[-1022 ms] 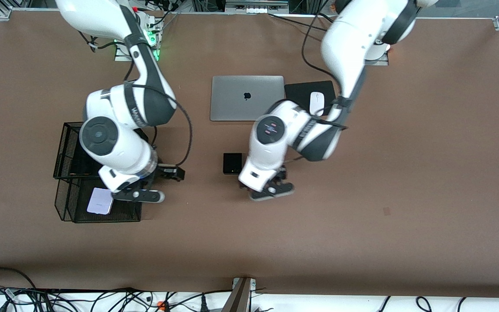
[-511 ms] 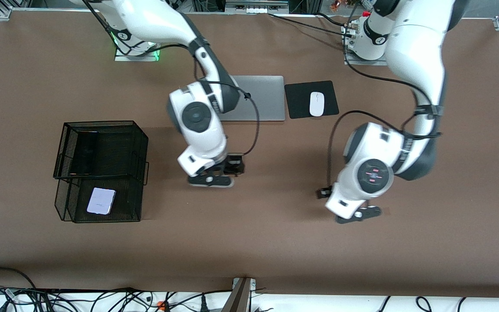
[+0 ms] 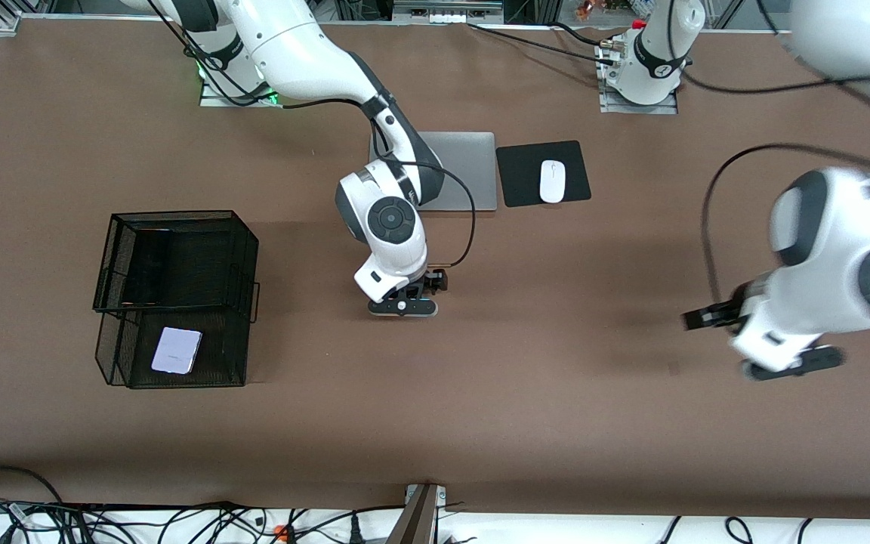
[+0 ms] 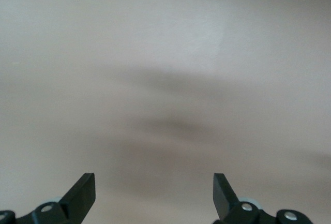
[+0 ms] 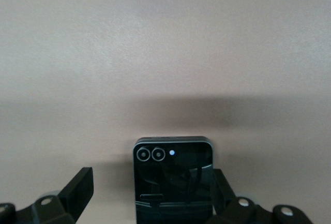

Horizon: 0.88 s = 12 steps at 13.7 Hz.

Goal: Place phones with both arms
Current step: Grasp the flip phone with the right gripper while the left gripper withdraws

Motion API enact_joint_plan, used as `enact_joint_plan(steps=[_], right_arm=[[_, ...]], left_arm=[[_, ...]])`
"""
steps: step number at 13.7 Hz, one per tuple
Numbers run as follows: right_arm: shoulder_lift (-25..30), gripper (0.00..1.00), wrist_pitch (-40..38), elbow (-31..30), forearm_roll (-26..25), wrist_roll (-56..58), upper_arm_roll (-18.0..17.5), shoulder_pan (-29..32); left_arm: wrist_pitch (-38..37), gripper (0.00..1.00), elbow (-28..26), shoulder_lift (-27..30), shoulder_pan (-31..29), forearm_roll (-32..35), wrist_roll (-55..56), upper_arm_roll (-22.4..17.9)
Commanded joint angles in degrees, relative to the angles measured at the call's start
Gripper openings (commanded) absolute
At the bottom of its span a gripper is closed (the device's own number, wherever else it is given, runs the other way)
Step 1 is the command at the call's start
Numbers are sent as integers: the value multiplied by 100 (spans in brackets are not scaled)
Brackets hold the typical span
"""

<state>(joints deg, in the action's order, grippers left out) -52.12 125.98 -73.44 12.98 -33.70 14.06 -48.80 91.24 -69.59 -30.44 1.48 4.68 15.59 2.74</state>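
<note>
My right gripper [image 3: 402, 306] hangs low over the middle of the table, open, and hides the squarish black phone in the front view. In the right wrist view that phone [image 5: 173, 180] lies flat on the table between the spread fingers of the right gripper [image 5: 152, 175], closer to one fingertip [image 5: 220, 182]. A pale lavender-white phone [image 3: 176, 350] lies in the lower tier of the black wire basket [image 3: 246, 302]. A long black phone [image 3: 149, 264] rests in its upper tier. My left gripper [image 3: 786, 369] hovers open over bare table at the left arm's end; the left gripper [image 4: 153, 177] holds nothing.
A silver laptop [image 3: 465, 170] lies farther from the front camera than the right gripper, partly under the right arm. Beside it a white mouse [image 3: 552, 181] sits on a black pad [image 3: 514, 181]. Cables run along the table's near edge [image 3: 435, 499].
The right arm swung from the basket to the table's middle, over the squarish black phone. The left arm left that phone and swept out to its own end of the table.
</note>
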Motion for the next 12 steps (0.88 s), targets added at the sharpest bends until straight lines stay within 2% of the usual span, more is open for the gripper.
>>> enact_joint_plan(steps=[1, 8, 9, 12], right_arm=[[61, 100, 23, -161, -76, 82, -44, 37], [26, 99, 58, -249, -41, 399, -53, 37], [18, 99, 67, -293, -15, 399, -53, 37], [-26, 100, 85, -320, -6, 399, -61, 37]], left_arm=[[-316, 100, -380, 599, -279, 33, -556, 95], [-1179, 100, -415, 1540, -297, -380, -619, 165], [-1197, 100, -537, 1645, -314, -555, -645, 157], [-978, 100, -1467, 2330, -306, -644, -1277, 104]])
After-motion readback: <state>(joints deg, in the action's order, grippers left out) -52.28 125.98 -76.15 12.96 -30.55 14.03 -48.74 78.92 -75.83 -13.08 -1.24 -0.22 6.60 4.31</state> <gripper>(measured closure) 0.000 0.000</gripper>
